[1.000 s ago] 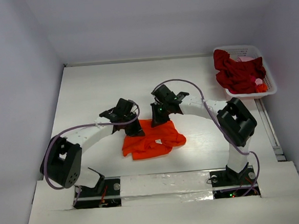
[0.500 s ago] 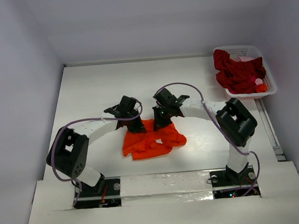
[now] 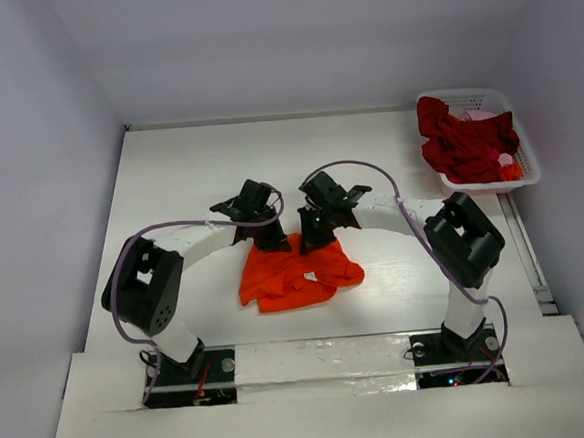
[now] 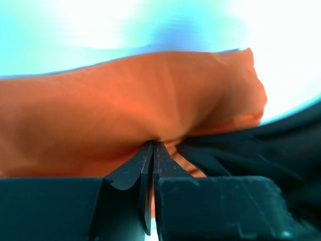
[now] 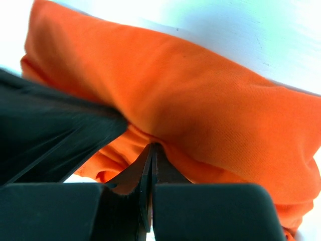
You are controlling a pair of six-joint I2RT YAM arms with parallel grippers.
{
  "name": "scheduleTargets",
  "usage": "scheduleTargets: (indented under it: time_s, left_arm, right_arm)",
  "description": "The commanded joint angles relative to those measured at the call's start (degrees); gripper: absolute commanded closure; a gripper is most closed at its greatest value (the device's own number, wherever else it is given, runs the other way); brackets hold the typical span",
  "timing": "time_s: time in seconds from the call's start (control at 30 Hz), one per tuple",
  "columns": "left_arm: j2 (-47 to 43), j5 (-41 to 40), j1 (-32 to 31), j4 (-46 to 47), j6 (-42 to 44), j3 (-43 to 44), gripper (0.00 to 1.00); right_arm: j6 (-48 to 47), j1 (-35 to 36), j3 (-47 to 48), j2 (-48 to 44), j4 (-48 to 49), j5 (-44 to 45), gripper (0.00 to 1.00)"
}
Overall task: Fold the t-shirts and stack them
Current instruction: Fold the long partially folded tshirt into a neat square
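1. The left gripper (image 3: 272, 242) is squeezed fully closed. Its wrist cam shows the two fingers pressed flat together with a pinch of the orange shirt (image 3: 296, 277) caught right at the tips (image 4: 153, 144), and the cloth puckers into creases where it goes in.
2. Same deal with the right gripper (image 3: 309, 240): its jaws are tight together and nipping a fold of the orange shirt at the tips (image 5: 152, 145).
3. The two grippers sit just beside each other on the far edge of the shirt, both pointing down into it.
4. The shirt is a crumpled heap near the middle of the worktop (image 3: 188, 166), a bit toward the near edge, between the two arms.
5. Only the top cam shows the rest. A white basket (image 3: 526, 152) sits in the far right corner, well apart from the arms. It has dark red shirts (image 3: 462, 142) piled in it, hanging over its left rim, with some pink cloth (image 3: 480, 116) peeking out behind them.
6. Only the wrist cams show the actual pinch, since from above the gripper bodies hide the fingertips.
7. The left wrist view also has a dark shape (image 4: 261, 150) crowding in at the right, too blurry to tell what it is. The right wrist view has something similar on its left side.
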Motion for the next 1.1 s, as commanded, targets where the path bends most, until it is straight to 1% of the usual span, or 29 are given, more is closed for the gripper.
scheduleTargets:
  time_s: [0.0,0.33,0.63,0.9,1.07]
  left_arm:
    - [1.18,-0.08,-0.11,2.39,0.60,-0.23,1.00]
    - [5.31,-0.34,-0.11,6.96,-0.19,-1.90,1.00]
    - [8.38,-0.08,-0.11,8.20,-0.36,-0.85,1.00]
    - [10.67,-0.17,-0.11,7.76,-0.63,1.96,1.00]
    - [11.90,-1.57,0.41,6.71,-0.80,3.37,1.00]
  right_arm:
    - [-0.16,0.59,1.75,-3.21,0.17,0.19,1.00]
    - [-0.59,0.59,-0.62,-5.40,0.17,1.42,1.00]
    - [0.02,0.59,-3.96,-4.00,2.63,0.19,1.00]
    - [0.02,0.59,-3.61,-3.03,3.24,-0.07,1.00]
    - [0.02,0.59,-3.35,-2.94,3.16,0.10,1.00]
